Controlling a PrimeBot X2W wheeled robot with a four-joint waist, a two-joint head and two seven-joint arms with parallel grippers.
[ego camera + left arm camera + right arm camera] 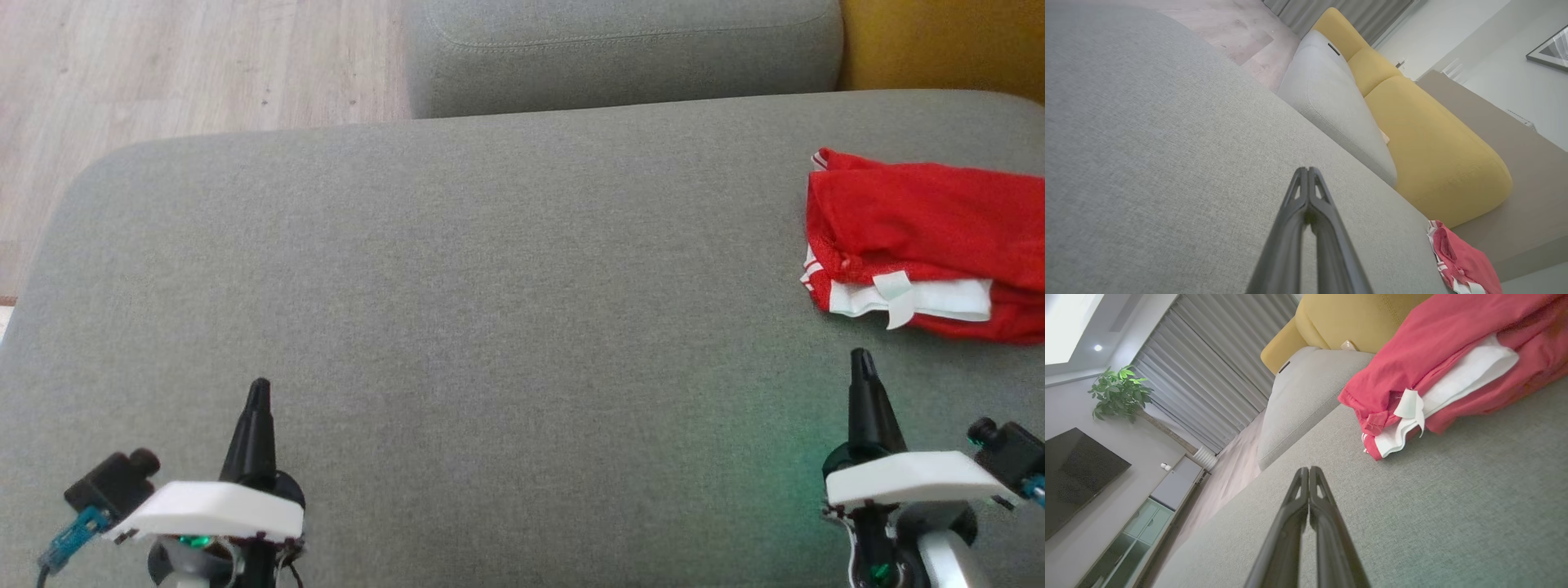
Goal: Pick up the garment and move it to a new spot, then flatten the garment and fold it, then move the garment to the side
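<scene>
Head view: red garment at right edge, mid-height, on grey sofa; long axis runs left-right, white band facing frame bottom. R wrist view adds TV, plant. L claw & R claw clenched, empty.

The right claw rises from the bottom edge with its two dark fingers pressed together tip to tip, holding nothing. It hangs over a grey fabric seat. Up and to the right lies the garment, red, folded into a bundle, resting on the seat and apart from the claw. A white band runs along its near edge, with a small white tab hanging over it. Behind the garment sit a grey cushion and a yellow cushion. Farther off are grey curtains, a leafy plant, a dark screen on the wall, a low cabinet and a wooden floor.
</scene>
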